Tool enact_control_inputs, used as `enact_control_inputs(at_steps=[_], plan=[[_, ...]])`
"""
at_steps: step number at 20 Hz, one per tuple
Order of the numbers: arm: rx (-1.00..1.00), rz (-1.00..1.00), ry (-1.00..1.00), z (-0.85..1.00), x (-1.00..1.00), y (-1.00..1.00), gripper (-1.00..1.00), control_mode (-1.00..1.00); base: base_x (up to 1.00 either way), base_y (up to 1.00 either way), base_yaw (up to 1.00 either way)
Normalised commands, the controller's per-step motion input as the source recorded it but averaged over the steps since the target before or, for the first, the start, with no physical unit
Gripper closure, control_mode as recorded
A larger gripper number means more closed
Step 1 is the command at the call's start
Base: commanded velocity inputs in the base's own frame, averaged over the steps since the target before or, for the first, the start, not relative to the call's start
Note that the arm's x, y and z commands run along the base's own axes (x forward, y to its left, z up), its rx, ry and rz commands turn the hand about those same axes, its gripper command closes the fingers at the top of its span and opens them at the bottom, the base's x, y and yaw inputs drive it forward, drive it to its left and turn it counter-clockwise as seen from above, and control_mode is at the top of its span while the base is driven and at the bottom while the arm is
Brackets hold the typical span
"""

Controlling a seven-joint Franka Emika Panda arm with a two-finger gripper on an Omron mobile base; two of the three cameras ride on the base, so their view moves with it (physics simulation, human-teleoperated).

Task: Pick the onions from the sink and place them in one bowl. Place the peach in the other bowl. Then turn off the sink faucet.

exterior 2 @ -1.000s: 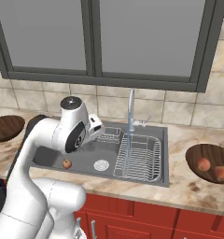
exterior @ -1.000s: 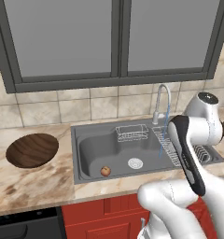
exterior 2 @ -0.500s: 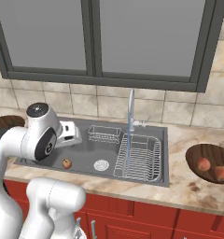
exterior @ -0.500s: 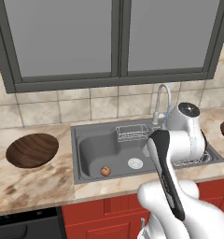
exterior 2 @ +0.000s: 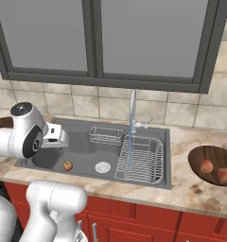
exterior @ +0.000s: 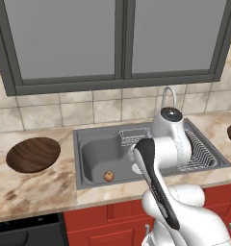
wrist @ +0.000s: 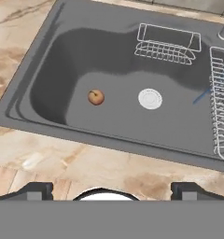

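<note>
Now: peach (wrist: 95,97) in sink (wrist: 62,70) | onions (exterior 2: 214,170) in one bowl (exterior 2: 200,156)

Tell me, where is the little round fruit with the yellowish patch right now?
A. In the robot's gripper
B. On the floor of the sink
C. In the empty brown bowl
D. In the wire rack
B: the peach lies on the grey floor of the sink, beside the round white drain.

Nothing here carries writing I can read: no labels, brands, numbers or signs on anything in the three views.
</note>
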Motion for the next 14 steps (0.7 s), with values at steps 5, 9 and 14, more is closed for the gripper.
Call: enact_control_inputs(at_steps=[5,9,14], plan=[[0.03,0.00,0.20,-0.29,0.27,0.07,-1.00,-1.00,0.00,0.00,0.00],[0.07,0.00,0.18,-0.22,0.37,0.00,-1.00,-1.00,0.00,0.00,0.00],[0.02,0.00,0.07,-0.31,0.26,0.06,-1.00,-1.00,0.00,0.00,0.00]])
